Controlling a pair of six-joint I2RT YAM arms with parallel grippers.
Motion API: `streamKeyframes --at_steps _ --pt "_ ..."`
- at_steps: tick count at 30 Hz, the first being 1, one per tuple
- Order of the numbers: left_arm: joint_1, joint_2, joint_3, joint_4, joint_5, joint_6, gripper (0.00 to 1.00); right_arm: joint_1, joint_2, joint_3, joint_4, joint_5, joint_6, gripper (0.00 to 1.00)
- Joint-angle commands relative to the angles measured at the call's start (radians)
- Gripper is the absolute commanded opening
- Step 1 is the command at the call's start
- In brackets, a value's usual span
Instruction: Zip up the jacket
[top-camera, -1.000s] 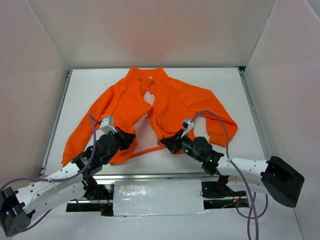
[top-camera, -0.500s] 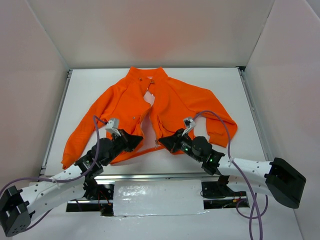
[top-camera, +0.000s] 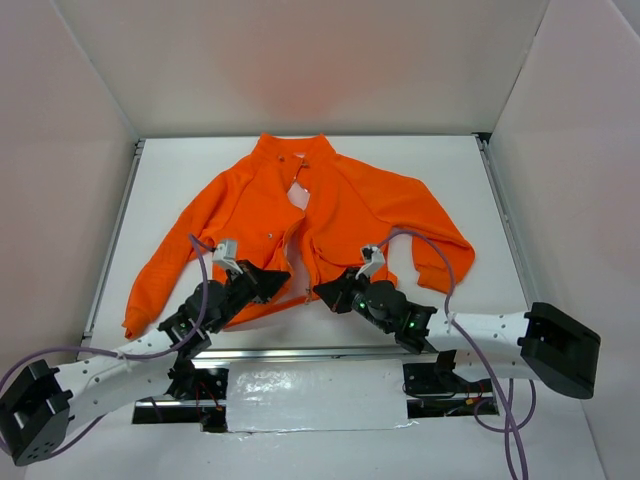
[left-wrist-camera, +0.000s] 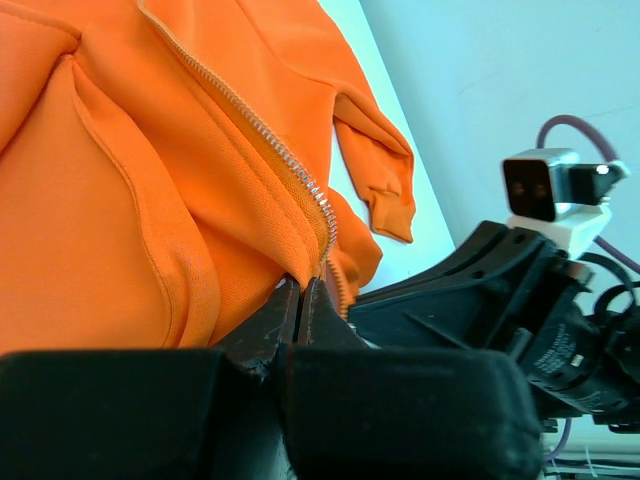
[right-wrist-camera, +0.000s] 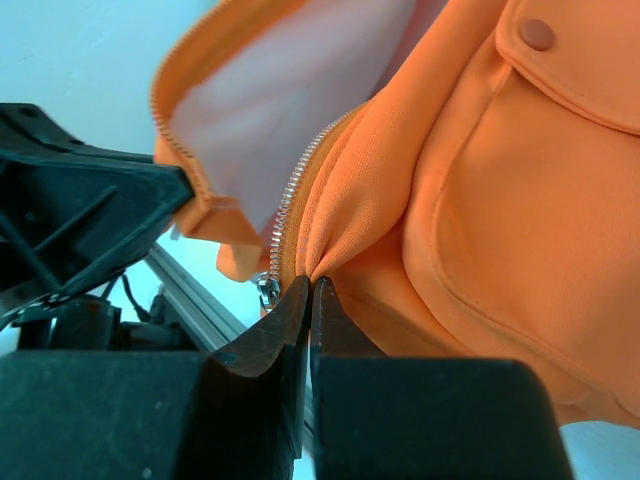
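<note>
Thing of the task: bright orange fleece jacket (top-camera: 330, 200), spread flat, collar at the far side, hem at the near edge just in front of the arms.
Front: not joined; the two front edges lie apart at the hem, with whitish lining (right-wrist-camera: 290, 110) showing between them.
Left gripper (top-camera: 283, 275): jaws shut, pinching orange cloth at the near end of a row of pale zipper teeth (left-wrist-camera: 270, 135).
Right gripper (top-camera: 322, 291): jaws shut, pinching a fold of the right front panel just beside its zipper edge, below the flapped snap chest pocket (right-wrist-camera: 520, 200).
Slider: a small metal slider (right-wrist-camera: 268, 290) seems to hang at the near end of the right-hand teeth, just left of the right gripper's tips; too small to be sure.
Key relation: the zipper's long axis runs near to far, hem to collar. Both grippers sit at its near end, close together but not touching. The right one is nearer the slider.
Judgement: the next move calls for bringing the two near ends together before any pull toward the collar.
Surface: flat white table (top-camera: 480, 170), smooth; the cloth should slide on it.
Room: white enclosure walls (top-camera: 300, 60) on three sides, well apart from the jacket's body.
</note>
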Motion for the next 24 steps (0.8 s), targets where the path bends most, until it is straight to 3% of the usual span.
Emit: streamKeyframes --at_steps 1,14,24 --pt "-0.01 0.008 0.001 0.123 0.032 -0.027 0.0 0.013 0.027 0.05 0.009 0.048 0.022 0.0" --pt "-0.013 -0.008 -0.028 0.04 0.086 -0.111 0.0 0.03 0.061 0.087 -0.035 0.085 0.016 0.0" --pt "-0.014 0.031 -0.027 0.08 0.109 -0.114 0.0 0.03 0.09 0.105 -0.026 0.065 0.013 0.0"
